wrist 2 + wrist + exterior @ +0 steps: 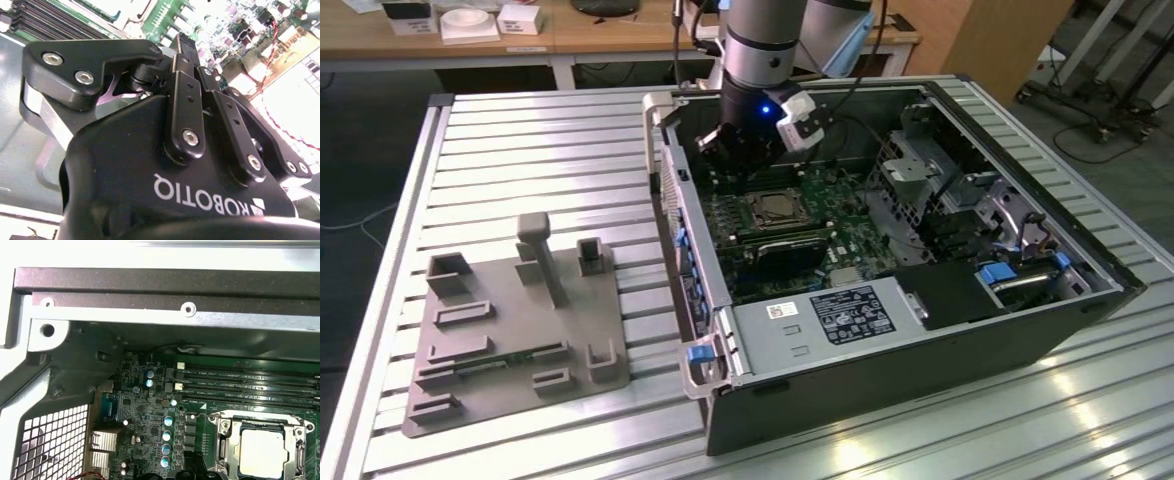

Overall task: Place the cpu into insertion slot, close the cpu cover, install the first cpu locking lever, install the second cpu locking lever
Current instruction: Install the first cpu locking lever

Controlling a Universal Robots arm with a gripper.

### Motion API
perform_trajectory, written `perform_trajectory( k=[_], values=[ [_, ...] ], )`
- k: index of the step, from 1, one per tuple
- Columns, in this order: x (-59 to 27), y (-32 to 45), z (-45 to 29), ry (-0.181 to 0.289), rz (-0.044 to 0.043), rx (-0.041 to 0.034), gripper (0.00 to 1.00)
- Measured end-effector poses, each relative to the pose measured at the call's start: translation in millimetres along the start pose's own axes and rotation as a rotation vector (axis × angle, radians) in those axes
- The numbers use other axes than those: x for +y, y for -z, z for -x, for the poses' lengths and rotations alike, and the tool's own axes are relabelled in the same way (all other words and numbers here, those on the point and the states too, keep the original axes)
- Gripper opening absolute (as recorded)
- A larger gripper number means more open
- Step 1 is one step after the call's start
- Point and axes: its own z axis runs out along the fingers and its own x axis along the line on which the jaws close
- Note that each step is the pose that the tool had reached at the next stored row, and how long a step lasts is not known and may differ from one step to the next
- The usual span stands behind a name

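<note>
Computer case [907, 340] is laid on its side with the lid off, interior open from above. The gripper [740, 168] is hung inside the opening, close to the case wall on the exterior view's left. It is above the green motherboard [834, 200] and toward the far end from the insertion slot [774, 210] — apart from it. Working room is bounded by that wall, the drive cage [927, 170] on the exterior view's right and the power supply [847, 315] at the near end. Some bare board lies around the socket.

In the first wrist view the cpu [262, 452] is seen seated in the insertion slot. Its pale metal top shows through a silvery frame (taken as the cpu cover [227, 437], lying flat). Long black memory slots [250, 385] run just beside the socket, and a row of small capacitors [167, 435] stands near.

The case is set on a slatted aluminium table [520, 150]. A grey fixture plate [514, 330] with upright blocks lies well apart on the exterior view's left. A wooden desk [587, 40] stands behind.

The gripper is clenched shut on nothing; its black body and linkages crowd the second wrist view. The socket is cut off at the picture edge in the first wrist view, and how the cover is fastened cannot be made out.
</note>
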Motion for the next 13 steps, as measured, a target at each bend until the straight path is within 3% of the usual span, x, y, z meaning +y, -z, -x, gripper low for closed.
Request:
perform_trajectory(
  k=[13],
  values=[
    [2.8,-0.1,0.1,0.006,0.0001,0.0001,0.10]
  ],
)
